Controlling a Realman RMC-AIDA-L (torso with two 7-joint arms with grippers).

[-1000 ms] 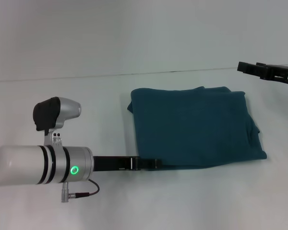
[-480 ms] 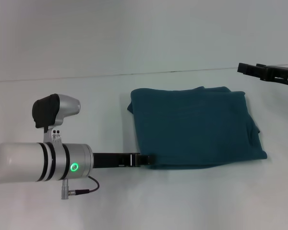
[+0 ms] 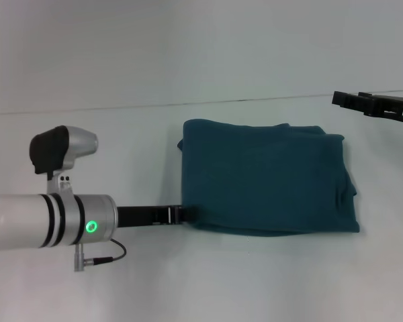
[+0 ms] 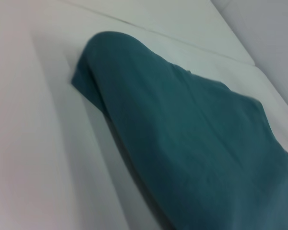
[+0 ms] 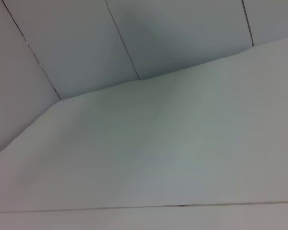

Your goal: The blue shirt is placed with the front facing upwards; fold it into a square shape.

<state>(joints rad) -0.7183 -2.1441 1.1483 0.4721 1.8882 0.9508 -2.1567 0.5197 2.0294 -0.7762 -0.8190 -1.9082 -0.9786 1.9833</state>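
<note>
Teal blue shirt (image 3: 269, 178), folded into a near-square, flat on white table

The white table (image 3: 255, 282) bears the blue shirt (image 3: 265, 178), folded into seemingly a rough rectangle.

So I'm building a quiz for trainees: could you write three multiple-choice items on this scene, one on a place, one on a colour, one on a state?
1. Where is the left hand?
A. at the shirt's near-left corner
B. above the collar
C. off the table

2. What colour is the blue shirt?
A. red
B. dark teal-blue
C. yellow

3. How does the shirt lie?
A. spread flat with sleeves out
B. hanging from both hands
C. folded into a rough square on the table

Answers: 1 A, its tip meets the shirt's near-left edge; 2 B, both the head and left wrist views show teal; 3 C, no sleeves or lettering show, and the right hand is far off.
</note>
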